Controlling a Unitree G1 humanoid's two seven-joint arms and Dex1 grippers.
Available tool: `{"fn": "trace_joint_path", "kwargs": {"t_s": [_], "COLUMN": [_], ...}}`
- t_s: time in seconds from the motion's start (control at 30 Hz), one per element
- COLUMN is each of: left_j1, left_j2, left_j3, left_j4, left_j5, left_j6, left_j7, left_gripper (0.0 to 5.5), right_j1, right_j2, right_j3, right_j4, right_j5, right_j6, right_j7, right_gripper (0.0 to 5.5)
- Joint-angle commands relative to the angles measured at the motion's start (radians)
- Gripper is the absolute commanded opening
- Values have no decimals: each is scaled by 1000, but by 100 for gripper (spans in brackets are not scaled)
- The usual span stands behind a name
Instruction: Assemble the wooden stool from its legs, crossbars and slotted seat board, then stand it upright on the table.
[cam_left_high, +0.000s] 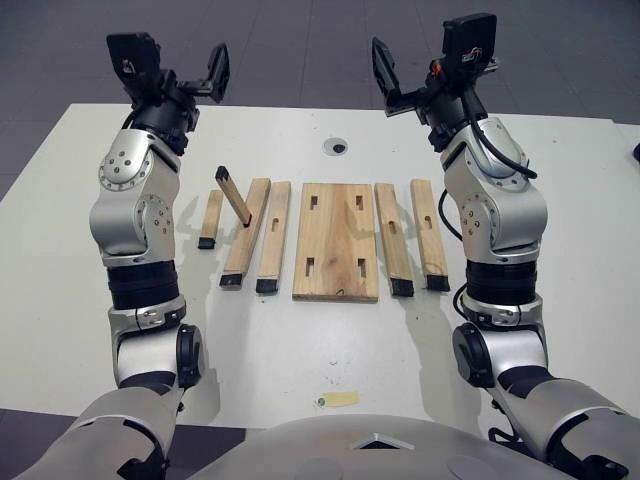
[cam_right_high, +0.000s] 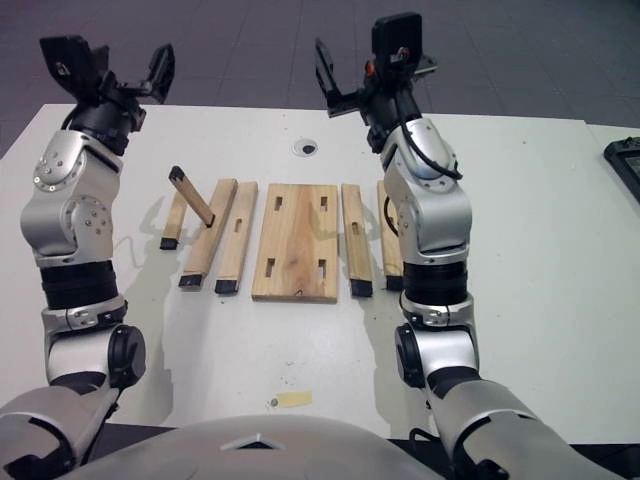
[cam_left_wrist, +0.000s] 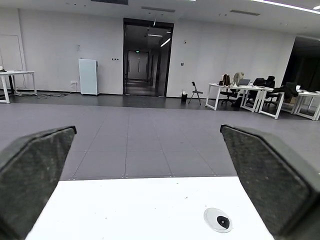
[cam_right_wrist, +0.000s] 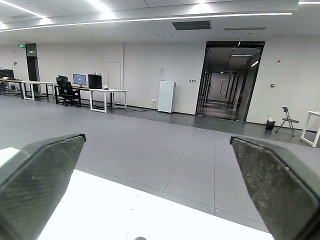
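The left gripper (cam_left_high: 182, 78) and right gripper (cam_left_high: 425, 72) are wide open, holding nothing. The seat board (cam_left_high: 336, 240) lies lower down between them. The leaning crossbar (cam_left_high: 235, 198) (below the left one) could tip over if bumped.

Head stereo pair looks down on table (cam_left_high: 585, 250); wrist cameras level, facing outward.

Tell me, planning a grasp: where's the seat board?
The seat board lies flat at the eye views' centre, between a left leg and a right leg.
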Motion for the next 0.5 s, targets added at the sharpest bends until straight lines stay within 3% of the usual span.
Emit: {"fn": "trace_joint_path", "kwargs": {"t_s": [0.03,0.2,0.5], "left_j1": [85,204,103], "left_j2": [-16,-23,-85], "left_j3": [-95,-134,-58], "left_j4": [109,212,230], "left_j5": [60,115,49], "left_j6": [54,-26,-229], "left_j7": [-23,-51,-76], "left_gripper": [537,537,537], "right_j1": [1,-8,-2], "right_j2": [3,-3,-22], "right_j3": [-10,-9,-12], "right_j4": [1,16,58], "right_j5": [-2,-2,-8], "right_j6": [5,0,-19], "right_j7": [-6,3,23], "right_gripper": [540,540,540]}}
